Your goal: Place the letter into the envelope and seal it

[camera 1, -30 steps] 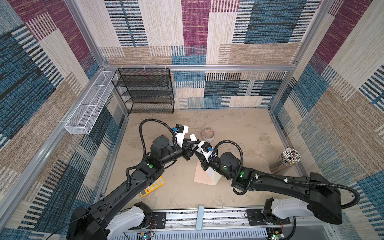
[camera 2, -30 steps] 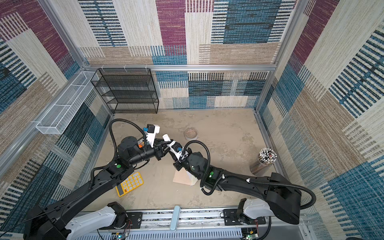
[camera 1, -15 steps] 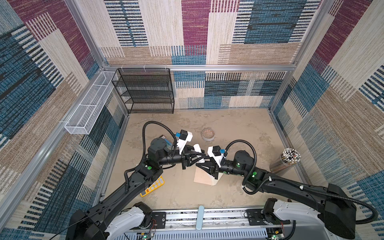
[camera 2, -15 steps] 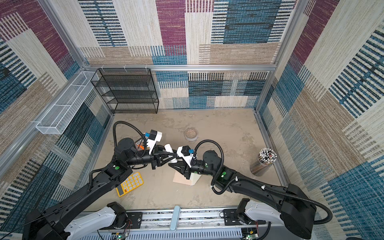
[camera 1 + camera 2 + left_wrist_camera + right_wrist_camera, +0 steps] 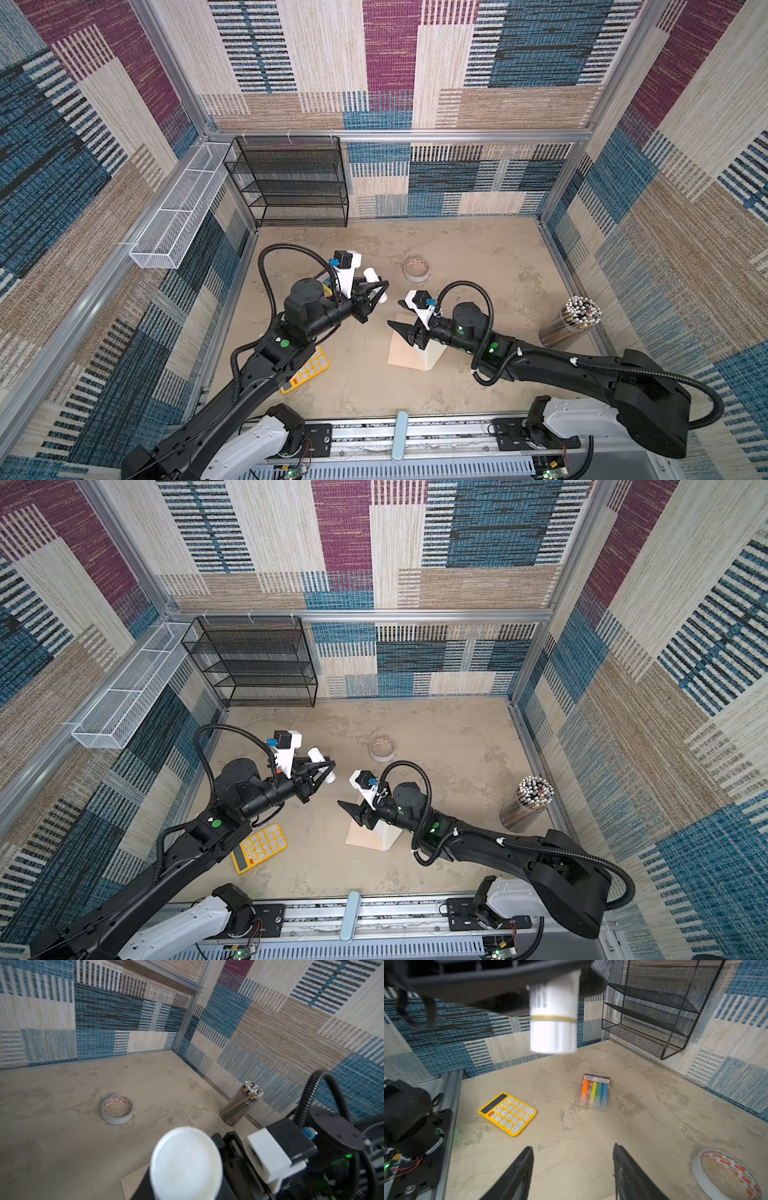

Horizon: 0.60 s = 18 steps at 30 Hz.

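Note:
The peach envelope (image 5: 405,351) lies flat on the tabletop with its cream flap (image 5: 432,358) open toward the right arm; one corner (image 5: 133,1182) shows in the left wrist view. The letter is not in view. My left gripper (image 5: 380,289) (image 5: 331,766) hangs above the table left of the envelope, shut on a white cylinder (image 5: 374,282) (image 5: 186,1163) like a glue stick, with dark print and a yellow band (image 5: 553,1019). My right gripper (image 5: 401,332) (image 5: 351,810) (image 5: 572,1147) hovers over the envelope's left edge, open with nothing between its fingers.
A tape roll (image 5: 417,268) lies behind the envelope. A yellow calculator (image 5: 307,370) sits under the left arm, with a marker pack (image 5: 595,1095) beyond it. A cup of pencils (image 5: 575,322) stands at the right wall. A black mesh shelf (image 5: 291,183) and a white wire basket (image 5: 178,212) are at the back left.
A second ago both grippers met at the white cylinder. The right gripper has let go, opened and drawn back over the envelope. The left gripper keeps the cylinder and has pulled away to the left.

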### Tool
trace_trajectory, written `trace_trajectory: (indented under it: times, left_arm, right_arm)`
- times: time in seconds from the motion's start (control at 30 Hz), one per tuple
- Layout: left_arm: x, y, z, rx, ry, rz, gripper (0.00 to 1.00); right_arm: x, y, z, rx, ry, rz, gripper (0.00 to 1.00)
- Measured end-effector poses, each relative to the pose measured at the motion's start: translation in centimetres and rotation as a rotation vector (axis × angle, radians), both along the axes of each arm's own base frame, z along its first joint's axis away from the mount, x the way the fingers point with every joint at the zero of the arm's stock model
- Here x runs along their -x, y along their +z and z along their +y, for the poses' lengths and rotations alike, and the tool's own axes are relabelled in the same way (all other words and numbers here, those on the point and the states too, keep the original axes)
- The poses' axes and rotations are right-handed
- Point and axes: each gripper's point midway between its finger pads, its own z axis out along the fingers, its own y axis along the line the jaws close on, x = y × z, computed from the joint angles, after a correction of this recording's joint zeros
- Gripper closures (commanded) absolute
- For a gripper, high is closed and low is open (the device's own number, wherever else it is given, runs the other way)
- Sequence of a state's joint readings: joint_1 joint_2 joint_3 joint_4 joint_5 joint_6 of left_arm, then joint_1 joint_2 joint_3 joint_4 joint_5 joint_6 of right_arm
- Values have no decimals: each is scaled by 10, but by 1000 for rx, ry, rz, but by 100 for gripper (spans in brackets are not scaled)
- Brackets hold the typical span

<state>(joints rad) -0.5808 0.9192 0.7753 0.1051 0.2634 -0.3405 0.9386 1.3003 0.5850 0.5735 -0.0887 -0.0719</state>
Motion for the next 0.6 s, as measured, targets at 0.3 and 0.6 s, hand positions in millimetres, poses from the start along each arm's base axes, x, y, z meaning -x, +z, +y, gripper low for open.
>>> trace_trajectory:
  times: [0.3, 0.6]
  left_arm:
    - [-27, -17, 12, -66, 190, 37, 100]
    - [-31, -23, 10, -81, 220, 52, 100]
  right_arm:
    - [-27, 30, 29, -68, -179, -117, 34]
    - [-44, 41, 34, -84, -254, -154, 45]
